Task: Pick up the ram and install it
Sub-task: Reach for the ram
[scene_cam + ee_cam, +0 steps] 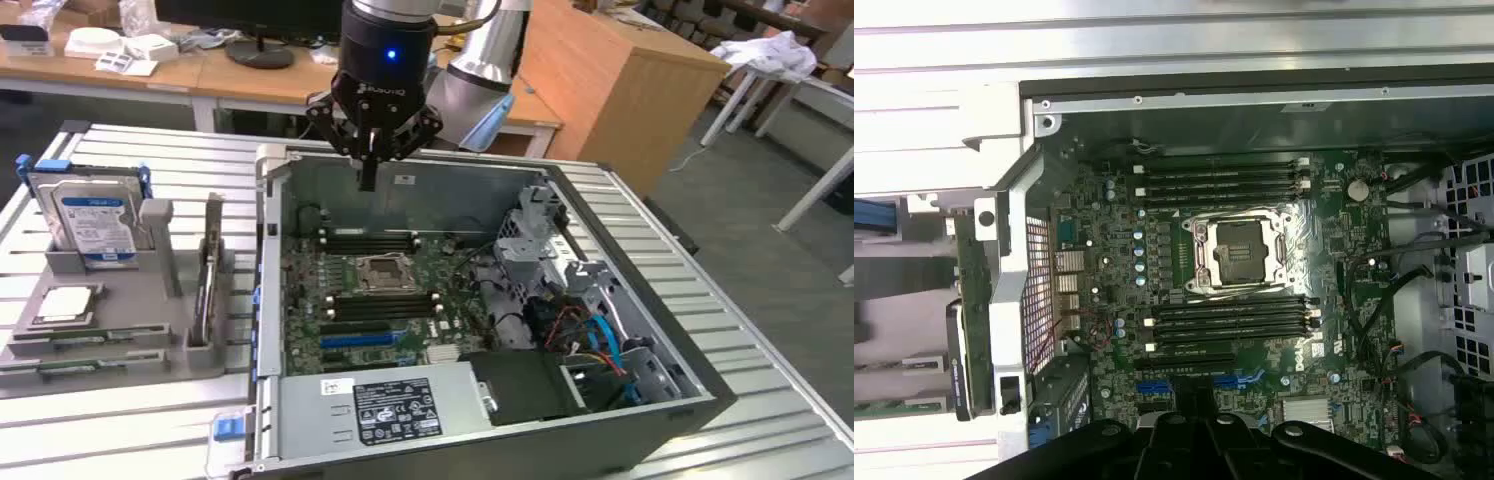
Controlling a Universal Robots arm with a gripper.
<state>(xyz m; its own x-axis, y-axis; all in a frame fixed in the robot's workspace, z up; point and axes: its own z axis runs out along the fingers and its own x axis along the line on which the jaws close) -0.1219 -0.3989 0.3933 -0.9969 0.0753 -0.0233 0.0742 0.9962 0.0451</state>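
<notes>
The ram (207, 272) is a thin green stick standing on edge in a grey holder (134, 355) on the exterior view's left, outside the case; in the wrist view the ram (966, 300) sits beside the case wall. My gripper (367, 183) hangs shut with nothing in it, above the inside of the open computer case (667, 400). It is well apart from the ram. Below it lies the motherboard with long black memory slots (367, 242) on both sides of the processor socket (384, 268). In the wrist view my gripper (1194, 420) points down over those slots (1229, 320).
A hard drive (91, 215) stands in the holder, with a square chip (67, 303) in front of it. Inside the case are a power supply (387, 405), a blue expansion slot (358, 340), a metal drive cage (534, 235) and loose cables (594, 335).
</notes>
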